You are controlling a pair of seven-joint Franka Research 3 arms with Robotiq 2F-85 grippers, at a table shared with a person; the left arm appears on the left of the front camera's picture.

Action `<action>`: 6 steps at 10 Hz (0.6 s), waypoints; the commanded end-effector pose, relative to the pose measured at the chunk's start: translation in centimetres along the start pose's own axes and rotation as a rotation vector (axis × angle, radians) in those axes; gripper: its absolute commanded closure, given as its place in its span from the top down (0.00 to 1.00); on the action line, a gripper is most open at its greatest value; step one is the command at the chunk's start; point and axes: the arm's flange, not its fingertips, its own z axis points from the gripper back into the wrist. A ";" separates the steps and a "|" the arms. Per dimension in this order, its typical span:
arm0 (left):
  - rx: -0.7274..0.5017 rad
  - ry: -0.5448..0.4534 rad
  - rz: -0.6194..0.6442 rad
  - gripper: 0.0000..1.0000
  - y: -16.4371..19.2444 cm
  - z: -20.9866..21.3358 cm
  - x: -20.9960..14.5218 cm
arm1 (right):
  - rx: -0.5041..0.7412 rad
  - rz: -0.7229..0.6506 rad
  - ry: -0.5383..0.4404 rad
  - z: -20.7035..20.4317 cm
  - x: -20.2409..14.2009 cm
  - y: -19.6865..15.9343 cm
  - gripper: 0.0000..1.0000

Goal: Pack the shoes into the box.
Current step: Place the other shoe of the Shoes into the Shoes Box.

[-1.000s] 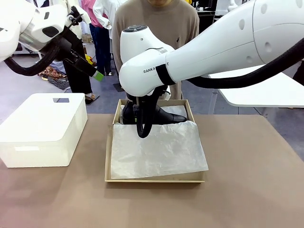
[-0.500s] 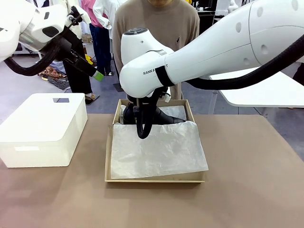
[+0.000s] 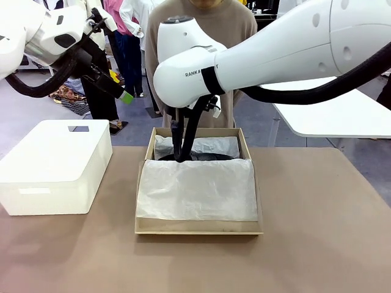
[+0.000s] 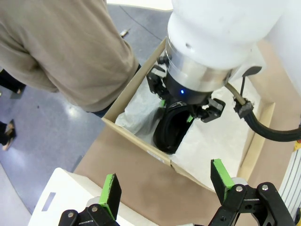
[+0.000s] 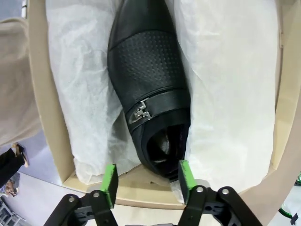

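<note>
Right wrist view: the right gripper (image 5: 147, 182) has its fingers parted, the two green pads standing wider than the heel of a black shoe (image 5: 148, 84). The heel end lies just past the fingertips and between them. There is a clear gap beside one pad (image 5: 109, 184). The other sits right at the heel's edge, and I cannot tell whether it touches. Nothing is clamped. The shoe runs straight away from the fingers, toe farthest, with its silver buckle (image 5: 140, 111) a little beyond the pads. It lies on white tissue paper (image 5: 225, 94) inside the cardboard box (image 5: 38, 94), one wall of which passes right under the fingertips.

In the left wrist view the left gripper (image 4: 166, 186) is spread wide with nothing between its fingers. Well beyond its fingertips lies the box, and in it the shoe, with the right gripper directly over the shoe's opening. Beside one finger, near the picture's bottom edge, is a corner of a white bin (image 4: 61, 188). A person (image 4: 70, 47) in a tan sweater stands past the box.

In the front view the left gripper hangs high, well apart from the box, which rests on the brown table (image 3: 317, 232). The right gripper's fingers reach down into the box's far end, their tips at the dark strip of shoe. On the near side of them a sheet of tissue paper covers the rest of the box.
</note>
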 end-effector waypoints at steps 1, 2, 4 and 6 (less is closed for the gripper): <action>-0.017 -0.015 -0.008 1.00 0.2 0.0 -0.2 | -0.012 -0.038 0.000 1.5 0.4 0.1 1.00; -0.017 -0.015 -0.008 1.00 0.2 0.0 -0.2 | -0.018 -0.037 0.007 2.0 0.6 0.2 1.00; -0.017 -0.015 -0.008 1.00 0.2 0.0 -0.2 | -0.039 -0.022 0.021 2.3 0.9 -0.2 1.00; -0.017 -0.015 -0.008 1.00 0.2 0.0 -0.2 | -0.020 -0.024 0.017 3.2 1.9 -1.0 1.00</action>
